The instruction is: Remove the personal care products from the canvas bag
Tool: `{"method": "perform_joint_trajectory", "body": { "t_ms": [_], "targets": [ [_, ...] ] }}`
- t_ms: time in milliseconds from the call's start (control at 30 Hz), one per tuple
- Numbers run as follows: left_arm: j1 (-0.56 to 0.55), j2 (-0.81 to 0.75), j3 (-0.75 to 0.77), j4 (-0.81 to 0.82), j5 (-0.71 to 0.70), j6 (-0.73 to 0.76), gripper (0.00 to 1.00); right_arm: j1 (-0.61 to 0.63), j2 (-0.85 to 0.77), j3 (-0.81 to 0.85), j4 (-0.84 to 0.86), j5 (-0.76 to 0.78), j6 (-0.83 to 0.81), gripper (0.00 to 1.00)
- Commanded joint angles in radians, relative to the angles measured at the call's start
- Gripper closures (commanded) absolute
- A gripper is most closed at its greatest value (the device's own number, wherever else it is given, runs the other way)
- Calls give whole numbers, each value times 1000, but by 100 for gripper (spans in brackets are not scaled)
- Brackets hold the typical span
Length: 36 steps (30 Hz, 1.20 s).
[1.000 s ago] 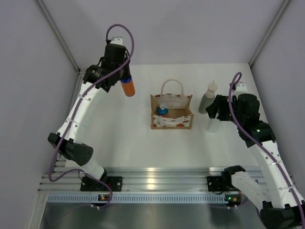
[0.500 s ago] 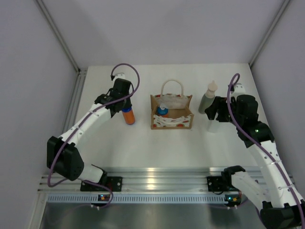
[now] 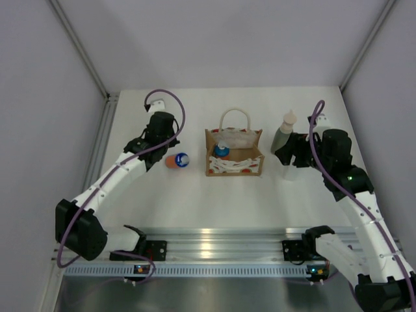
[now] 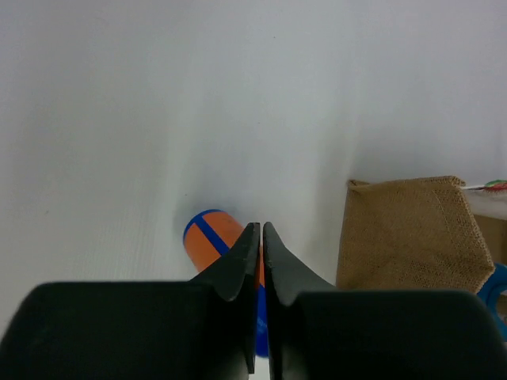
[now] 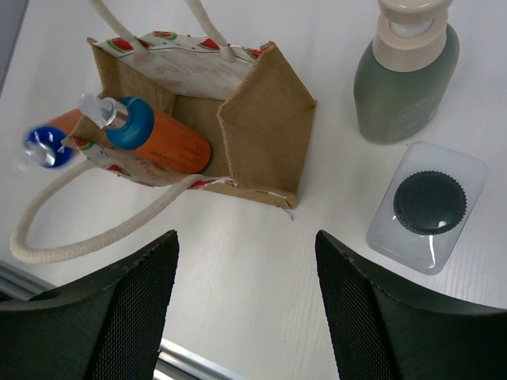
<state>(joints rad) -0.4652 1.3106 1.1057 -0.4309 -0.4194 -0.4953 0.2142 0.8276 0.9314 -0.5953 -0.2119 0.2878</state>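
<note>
The canvas bag stands mid-table, and one orange bottle leans inside it, blue top up. It also shows in the right wrist view inside the bag. The other orange bottle is tipping over left of the bag. My left gripper is just above it, its jaws shut together and empty over the bottle. The grey-green bottle and the translucent bottle stand right of the bag. My right gripper hovers open above them.
Grey walls close in the table on the left, right and back. An aluminium rail carrying both arm bases runs along the near edge. The bag's cream loop handle sticks out toward the back.
My left arm came down from high at the back left with the orange bottle. That bottle is now tipping over, released. The right arm has barely moved.
</note>
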Motion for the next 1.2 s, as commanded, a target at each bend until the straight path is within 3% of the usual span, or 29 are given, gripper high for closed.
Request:
{"method": "perform_joint_trajectory", "body": {
  "t_ms": [0,133,300,433,500,567,600,667,700,867,1033,1167],
  "targets": [
    [-3,-10,-1,49,7,-12,90,19,10,55,52,-64,-16,32],
    [-3,-11,19,43,19,-8,87,19,25,63,74,-104,-13,32],
    [-3,-54,40,18,-21,-29,72,34,70,84,118,-150,1,32],
    [-15,-54,59,-25,28,-35,61,83,117,101,137,-159,-1,32],
    [-26,-37,80,-110,13,-61,47,132,131,115,134,-138,-15,32],
    [-36,-30,72,-150,30,-113,40,198,151,129,131,-138,-38,32],
    [-41,-34,45,-160,36,-127,28,224,159,135,130,-136,-62,32],
    [-58,-45,14,-192,37,-167,17,306,186,148,130,-126,-90,32],
    [-59,-68,-16,-201,47,-189,3,329,198,165,126,-89,-105,32],
    [-62,-192,-99,-288,34,-248,2,457,258,199,127,34,-119,32],
    [-62,-324,-202,-358,62,-428,2,554,249,221,135,153,-122,32],
    [-62,-353,-340,-368,82,-583,2,564,217,208,141,195,-96,32]
  ]
}}
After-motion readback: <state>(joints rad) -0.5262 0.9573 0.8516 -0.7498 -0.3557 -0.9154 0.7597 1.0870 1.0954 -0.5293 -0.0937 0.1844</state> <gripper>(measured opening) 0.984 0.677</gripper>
